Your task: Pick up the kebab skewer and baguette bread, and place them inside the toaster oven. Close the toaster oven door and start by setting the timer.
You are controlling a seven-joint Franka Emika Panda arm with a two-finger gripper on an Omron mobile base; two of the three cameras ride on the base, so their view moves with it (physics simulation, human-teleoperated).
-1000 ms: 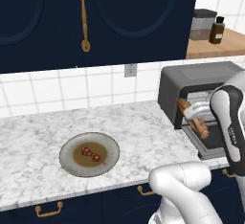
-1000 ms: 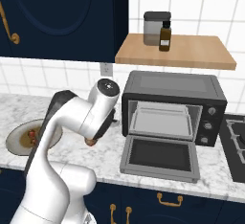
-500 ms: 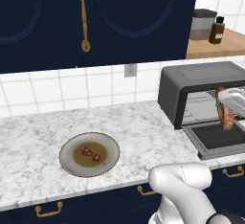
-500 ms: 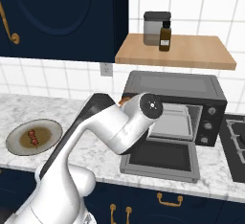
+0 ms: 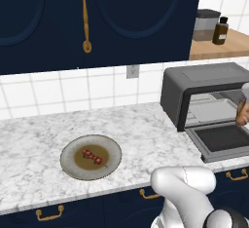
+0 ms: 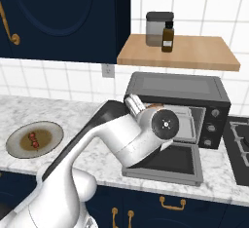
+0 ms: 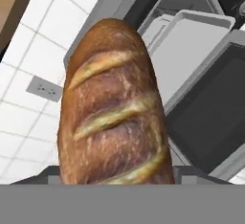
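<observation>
1. Baguette bread (image 7: 112, 108) stands close before the hand camera, golden-brown with pale diagonal scores, its lower end between the gripper (image 7: 115, 177) jaws; the gripper pinches the loaf with its jaws set wide around it.
2. Seen from the left base camera, a brown end of the loaf (image 5: 241, 112) shows at the right edge, level with the toaster oven (image 5: 204, 83) opening and above the lowered door.
3. Toaster oven door (image 6: 170, 161) lies folded down flat in front of the cavity, dark glass facing up. A pale tray (image 7: 189, 50) sits inside the cavity.
4. Kebab skewer (image 5: 92, 156), with red and dark chunks, lies on a round brownish plate (image 5: 109, 146) on the marble tabletop (image 5: 39, 134), well apart from the oven and to its left.
5. Control knobs (image 6: 211, 127) sit on the oven's right front panel.
6. Wooden shelf (image 6: 194, 56) above the oven carries a grey canister (image 6: 156, 27) and a dark bottle (image 6: 168, 37), touching or just beside each other.
7. Wall outlet (image 5: 132, 71) sits on the white tiles left of the oven.
</observation>
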